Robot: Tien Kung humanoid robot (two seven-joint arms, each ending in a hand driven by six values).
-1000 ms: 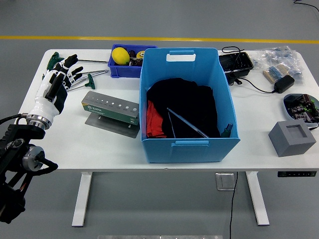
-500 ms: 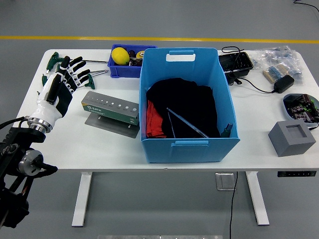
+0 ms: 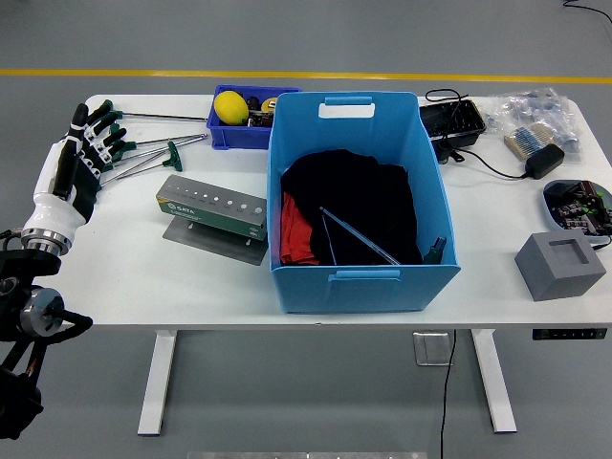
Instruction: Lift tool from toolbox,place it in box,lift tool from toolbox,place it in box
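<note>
Left hand [image 3: 78,158] at far left table edge, fingers straight and slightly apart, holding nothing, over green handles of T-handle tools [image 3: 143,153] lying on white table [image 3: 124,277]. Beside it, grey tool holder [image 3: 212,206] on metal plate. Behind, small dark blue tray [image 3: 239,134] with yellow ball [image 3: 230,107]. Centre: big blue box [image 3: 359,201], dark cloth inside, thin metal rod on cloth. Right: black charger [image 3: 541,161], grey block [image 3: 560,266].

It looked like a workshop or robot lab. A white table [image 3: 134,277] stood on a bare grey floor [image 3: 306,38] with a yellow line [image 3: 143,73] behind the table. On the table lay T-handle wrenches [image 3: 143,153], cables [image 3: 497,164] and electronic parts [image 3: 577,205].
</note>
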